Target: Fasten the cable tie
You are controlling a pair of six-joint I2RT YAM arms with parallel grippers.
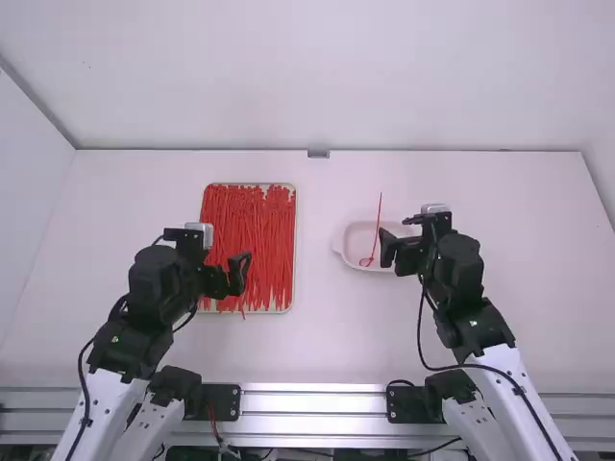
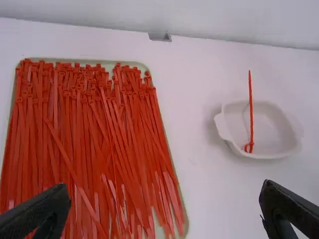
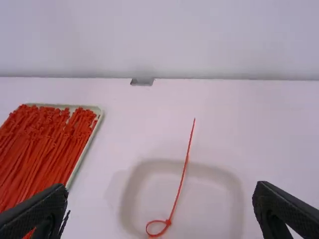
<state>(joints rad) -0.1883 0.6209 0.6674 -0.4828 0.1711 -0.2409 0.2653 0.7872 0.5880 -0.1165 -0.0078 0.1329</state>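
Your left gripper (image 1: 236, 273) hangs over the near end of the tray (image 1: 293, 248) of loose red ties (image 1: 255, 235), fingers spread wide. Your right gripper (image 1: 388, 248) sits just beside the white bowl (image 2: 220, 123), spread too, holding nothing. The cable tie (image 2: 250, 112) is looped: loop in the bowl, tail leaning out over the far rim.
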